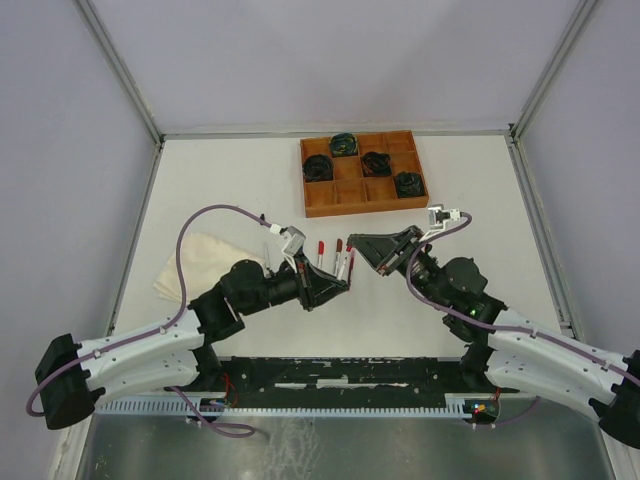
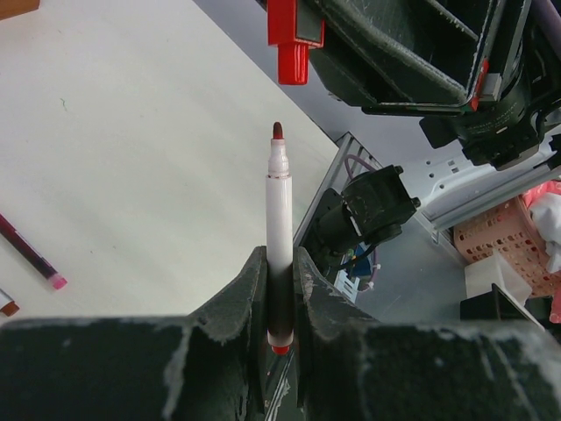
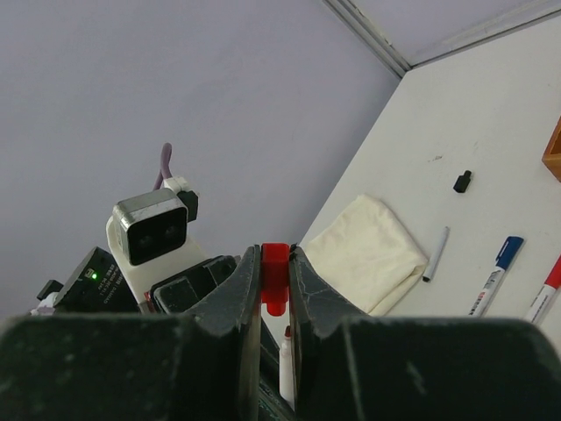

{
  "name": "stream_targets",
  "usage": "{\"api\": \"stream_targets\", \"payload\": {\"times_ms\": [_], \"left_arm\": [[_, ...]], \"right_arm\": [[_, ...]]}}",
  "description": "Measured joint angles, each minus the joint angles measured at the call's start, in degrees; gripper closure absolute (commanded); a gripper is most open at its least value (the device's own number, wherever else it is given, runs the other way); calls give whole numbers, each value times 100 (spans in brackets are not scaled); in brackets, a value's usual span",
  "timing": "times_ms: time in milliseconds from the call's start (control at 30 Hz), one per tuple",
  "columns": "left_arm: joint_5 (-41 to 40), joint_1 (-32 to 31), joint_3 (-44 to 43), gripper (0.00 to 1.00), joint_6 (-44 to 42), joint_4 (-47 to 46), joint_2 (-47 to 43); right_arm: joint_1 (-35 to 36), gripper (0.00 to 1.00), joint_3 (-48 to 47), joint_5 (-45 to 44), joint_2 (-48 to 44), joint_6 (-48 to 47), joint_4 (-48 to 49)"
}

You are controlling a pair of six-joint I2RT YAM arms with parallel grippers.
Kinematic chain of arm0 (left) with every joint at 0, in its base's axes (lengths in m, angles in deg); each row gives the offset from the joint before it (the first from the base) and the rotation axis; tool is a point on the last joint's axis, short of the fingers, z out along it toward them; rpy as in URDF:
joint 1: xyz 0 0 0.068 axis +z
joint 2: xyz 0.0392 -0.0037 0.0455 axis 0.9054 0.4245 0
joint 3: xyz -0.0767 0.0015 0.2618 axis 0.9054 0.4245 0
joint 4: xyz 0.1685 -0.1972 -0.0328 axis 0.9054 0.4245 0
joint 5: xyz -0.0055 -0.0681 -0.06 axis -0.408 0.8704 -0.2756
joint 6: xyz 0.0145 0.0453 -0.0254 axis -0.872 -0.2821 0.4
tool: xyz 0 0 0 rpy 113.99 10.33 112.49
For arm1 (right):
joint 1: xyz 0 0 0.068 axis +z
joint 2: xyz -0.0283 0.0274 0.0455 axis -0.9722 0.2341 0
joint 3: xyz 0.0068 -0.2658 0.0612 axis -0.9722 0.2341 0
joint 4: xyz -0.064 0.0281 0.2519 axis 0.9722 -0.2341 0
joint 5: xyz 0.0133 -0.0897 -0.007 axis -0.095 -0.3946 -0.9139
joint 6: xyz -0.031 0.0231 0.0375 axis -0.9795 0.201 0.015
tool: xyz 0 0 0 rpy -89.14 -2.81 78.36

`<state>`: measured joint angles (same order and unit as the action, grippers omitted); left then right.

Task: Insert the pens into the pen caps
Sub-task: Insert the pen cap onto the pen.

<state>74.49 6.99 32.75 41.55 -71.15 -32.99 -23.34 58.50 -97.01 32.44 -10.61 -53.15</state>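
Nearest you, your left gripper (image 2: 279, 263) pinches one white pen (image 2: 279, 197) by the lower barrel, at the bottom centre of the left wrist view. The pen stands upright with its bare red tip pointing up. Your right gripper (image 3: 275, 256) is pressed onto one red cap (image 2: 294, 35), at the top centre of that same view. The cap sits just above and slightly right of the tip. The two are apart with a clear gap, so the pen is not yet in the cap.

On the table (image 1: 500, 200), you have two more pens at the left edge of the left wrist view. One is a pink-ended pen (image 2: 35, 260). The other is a brown-ended pen (image 2: 7, 304), cut off by the frame.

In the lower right of the right wrist view you can count three pens lying near each other: a thin pen (image 3: 435, 254) with a dark end, a blue-capped pen (image 3: 495, 276), and a red-ended pen (image 3: 545, 301) at the frame edge. One loose black cap (image 3: 462, 181) lies apart from them, higher up.

One folded cream cloth (image 1: 190, 265) lies at the left of the top view. Farthest from you, at the upper centre of that view, one wooden tray (image 1: 304, 180) holds four dark cable coils (image 1: 345, 143), each in its own compartment.
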Motion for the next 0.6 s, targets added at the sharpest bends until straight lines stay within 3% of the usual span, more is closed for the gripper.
{"api": "stream_targets", "payload": {"times_ms": [600], "left_arm": [[-9, -2, 0, 97, 0, 4, -136]], "right_arm": [[0, 100, -48, 254, 173, 24, -103]]}}
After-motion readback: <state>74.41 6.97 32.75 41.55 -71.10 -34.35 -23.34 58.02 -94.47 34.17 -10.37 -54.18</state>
